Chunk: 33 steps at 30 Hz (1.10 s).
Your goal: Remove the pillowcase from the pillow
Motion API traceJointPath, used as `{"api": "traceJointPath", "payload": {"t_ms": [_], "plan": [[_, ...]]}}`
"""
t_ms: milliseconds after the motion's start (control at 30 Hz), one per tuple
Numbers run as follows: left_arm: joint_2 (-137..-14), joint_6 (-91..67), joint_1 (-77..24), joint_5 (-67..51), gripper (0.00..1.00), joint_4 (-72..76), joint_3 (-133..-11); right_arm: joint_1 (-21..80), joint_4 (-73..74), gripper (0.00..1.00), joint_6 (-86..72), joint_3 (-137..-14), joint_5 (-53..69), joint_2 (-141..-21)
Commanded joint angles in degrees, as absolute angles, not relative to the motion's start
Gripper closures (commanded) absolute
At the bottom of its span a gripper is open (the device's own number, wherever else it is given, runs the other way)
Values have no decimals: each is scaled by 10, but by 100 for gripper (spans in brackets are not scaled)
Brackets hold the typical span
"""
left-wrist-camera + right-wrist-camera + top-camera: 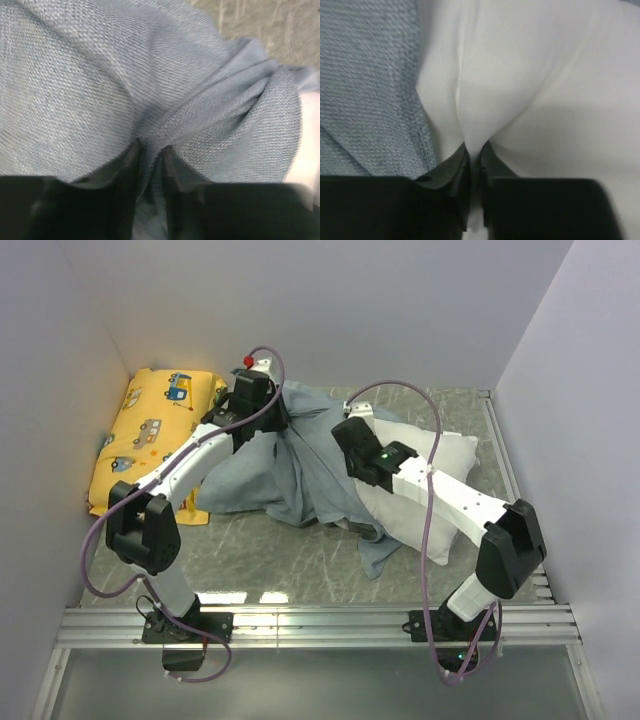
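Stripping step, by my judgement: left gripper (150, 155) pinches pillowcase (100, 75), right gripper (474, 152) pinches pillow (545, 75) at lower centre of each wrist view — you should next draw them apart.

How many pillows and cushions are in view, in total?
2. The yellow vehicle-print cushion lies at the far left. The white pillow lies right of centre, partly under the grey-blue pillowcase. The pillowcase might hide something more.

White arm links (195, 460), black joints (145, 530), purple cables (427, 520)
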<state>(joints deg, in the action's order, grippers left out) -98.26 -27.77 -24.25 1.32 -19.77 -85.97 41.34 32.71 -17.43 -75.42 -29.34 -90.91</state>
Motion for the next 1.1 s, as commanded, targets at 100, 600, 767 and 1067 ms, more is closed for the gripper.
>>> {"api": "traceJointPath", "payload": {"t_ms": [100, 600, 767, 1067], "plan": [[-883, -272, -289, 60, 35, -202, -869, 375, 311, 100, -193, -782, -143, -889], [-639, -381, -388, 131, 19, -116, -539, 301, 308, 100, -222, -869, 32, -847], [-650, -397, -399, 114, 19, -37, -483, 301, 320, 100, -222, -887, 33, -837], [-727, -431, -356, 235, 95, -96, -514, 249, 336, 100, -219, -894, 40, -801]]}}
